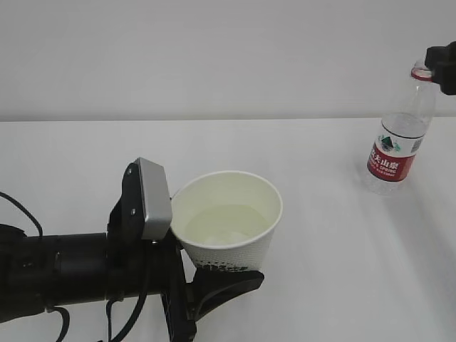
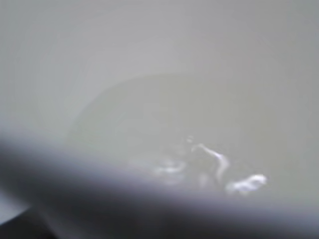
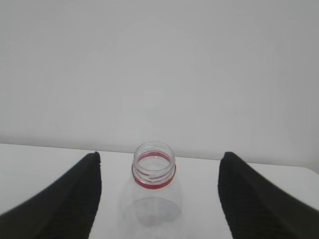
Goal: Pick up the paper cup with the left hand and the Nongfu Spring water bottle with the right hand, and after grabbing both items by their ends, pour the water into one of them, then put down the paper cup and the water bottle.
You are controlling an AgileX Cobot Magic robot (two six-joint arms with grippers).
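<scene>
The white paper cup [image 1: 229, 214] sits upright in my left gripper [image 1: 217, 269], which is shut on its lower part; one black finger [image 1: 226, 283] wraps under its front. Pale water [image 1: 222, 222] fills the cup's bottom. The left wrist view looks blurrily into the cup [image 2: 149, 69] at glinting water [image 2: 204, 164]; the fingers do not show there. The Nongfu Spring water bottle [image 1: 395, 146] stands uncapped on the table at the far right. My right gripper [image 1: 440, 65] is at its neck. In the right wrist view the red-ringed bottle [image 3: 153, 172] stands between the right gripper's [image 3: 159, 155] open fingers, untouched.
The white table [image 1: 320, 235] runs back to a plain white wall [image 1: 214, 50]. My left arm's black body [image 1: 64, 274] fills the lower left corner of the exterior view.
</scene>
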